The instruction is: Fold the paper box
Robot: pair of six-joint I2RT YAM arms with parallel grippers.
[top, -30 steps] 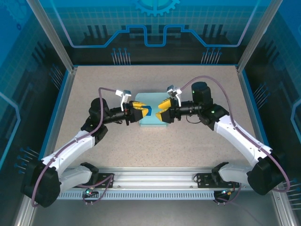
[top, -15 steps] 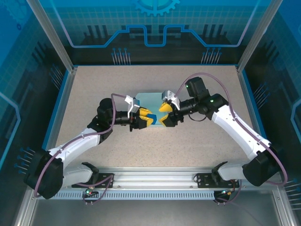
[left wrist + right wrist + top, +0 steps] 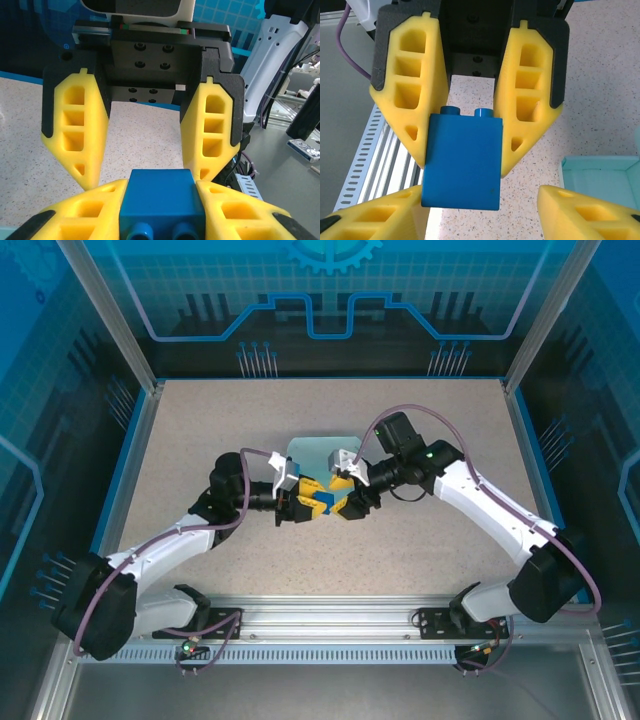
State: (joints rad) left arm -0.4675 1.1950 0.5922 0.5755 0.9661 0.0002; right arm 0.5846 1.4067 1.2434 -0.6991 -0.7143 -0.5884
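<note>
Folding piece: pale sky-blue thin card paper box (image 3: 318,452), lying flat on the speckled beige tabletop (image 3: 200,440); the top view shows a rounded corner at its far left.
Box position: middle of the tabletop, just behind both grippers, whose wrists cover its near edge.
Box close-up: the right wrist view catches one corner (image 3: 600,177) with a paler band along its two edges; whether that band is a raised wall cannot be told.
Other thing: small dark blue studded plastic brick (image 3: 325,502), held above the table just in front of the box, between the two arms.
Left gripper (image 3: 312,498): clenched on the brick (image 3: 462,160), yellow fingers (image 3: 407,95) pressing its two side faces, studs pointing back toward the palm.
Right gripper (image 3: 345,502): released, its yellow fingers (image 3: 75,130) spread apart and facing the left gripper tip to tip; whether they touch the brick cannot be told.
Arm pose: both arms reach inward from the near corners and meet at the centre, a purple cable (image 3: 400,420) looping above the right wrist.
</note>
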